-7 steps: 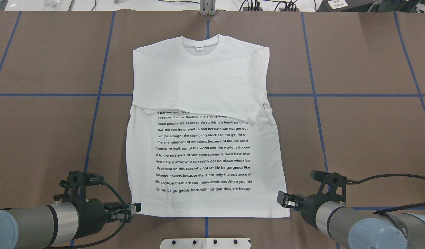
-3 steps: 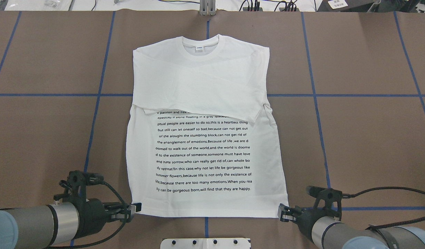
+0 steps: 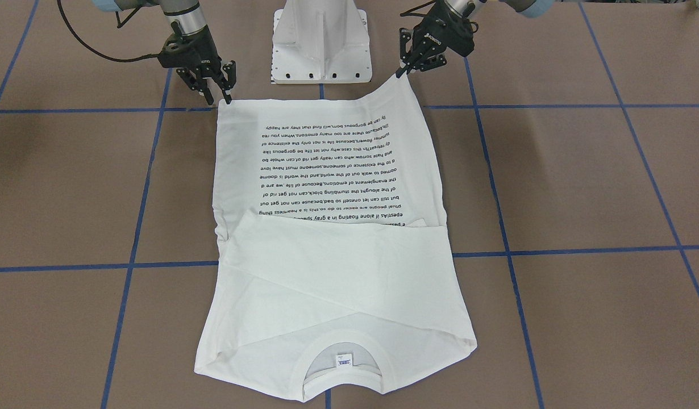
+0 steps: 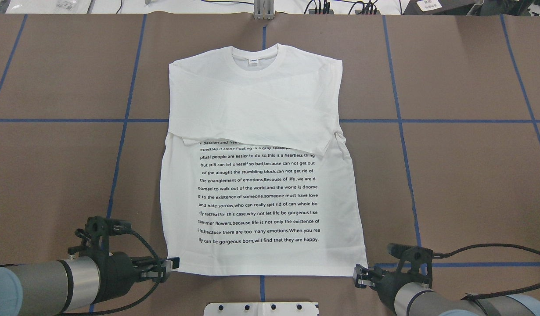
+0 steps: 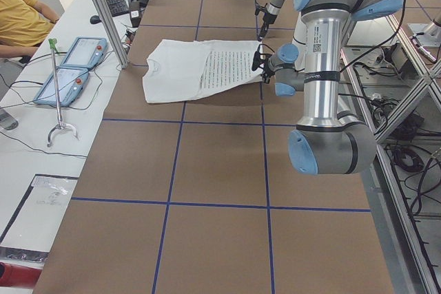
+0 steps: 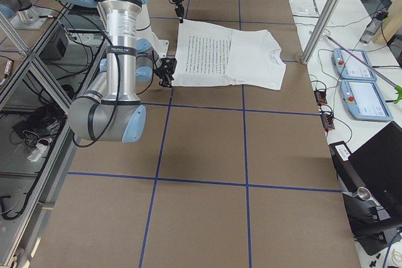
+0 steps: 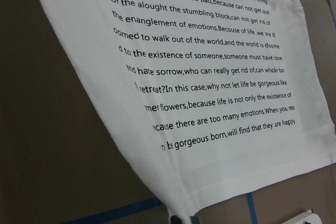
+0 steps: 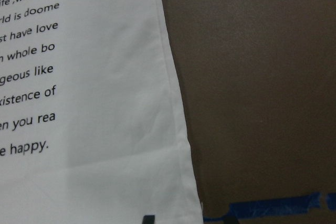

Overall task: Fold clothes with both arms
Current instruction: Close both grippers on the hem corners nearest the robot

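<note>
The white T-shirt (image 4: 261, 193) lies flat on the brown table, printed side up, neck at the far end and both sleeves folded across the chest (image 3: 338, 284). My left gripper (image 4: 173, 264) is shut on the near-left hem corner, which rises to a point under it (image 3: 405, 69). The left wrist view looks along the printed text (image 7: 210, 77). My right gripper (image 4: 357, 277) stands open at the near-right hem corner (image 3: 216, 91). One fingertip (image 8: 148, 219) shows over the hem edge (image 8: 178, 129); I cannot tell whether it touches the cloth.
The white pedestal base (image 3: 321, 40) stands between the arms, just behind the hem. Blue tape lines (image 4: 120, 120) grid the table. Two teach pendants (image 5: 69, 67) and a seated person (image 5: 21, 18) are beyond the far edge, past a metal post (image 6: 320, 23).
My right gripper has moved back toward the robot along the shirt's right edge, down to the hem corner. The left gripper and the shirt have stayed put.
</note>
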### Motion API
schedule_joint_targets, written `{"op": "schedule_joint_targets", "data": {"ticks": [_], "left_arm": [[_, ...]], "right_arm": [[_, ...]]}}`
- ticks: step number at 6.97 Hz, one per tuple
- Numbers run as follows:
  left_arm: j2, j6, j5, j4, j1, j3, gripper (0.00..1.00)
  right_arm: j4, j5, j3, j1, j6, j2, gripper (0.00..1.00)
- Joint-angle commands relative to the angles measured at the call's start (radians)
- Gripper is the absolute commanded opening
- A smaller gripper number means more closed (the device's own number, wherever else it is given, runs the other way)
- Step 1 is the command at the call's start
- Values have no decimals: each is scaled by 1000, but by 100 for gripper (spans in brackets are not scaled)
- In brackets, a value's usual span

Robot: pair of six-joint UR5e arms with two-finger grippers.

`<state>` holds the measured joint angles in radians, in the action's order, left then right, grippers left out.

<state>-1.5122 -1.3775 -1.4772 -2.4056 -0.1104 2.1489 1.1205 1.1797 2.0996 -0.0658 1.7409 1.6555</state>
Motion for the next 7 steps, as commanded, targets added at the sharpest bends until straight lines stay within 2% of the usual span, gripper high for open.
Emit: {"op": "schedule_joint_targets", "data": {"ticks": [1,4,6,7], "left_arm": [[1,0,0,0,0,0,0],[3,0,9,-3,0,0,0],[3,0,15,-3,0,0,0],[3,0,15,-3,0,0,0]], "right_arm": [[21,-12,-1,-14,0,-6,48],[21,-28,-4,-28,0,-10,44],[22,-32,-12,-34,0,-16,33],[22,-32,-12,-32,0,-16,20]]}}
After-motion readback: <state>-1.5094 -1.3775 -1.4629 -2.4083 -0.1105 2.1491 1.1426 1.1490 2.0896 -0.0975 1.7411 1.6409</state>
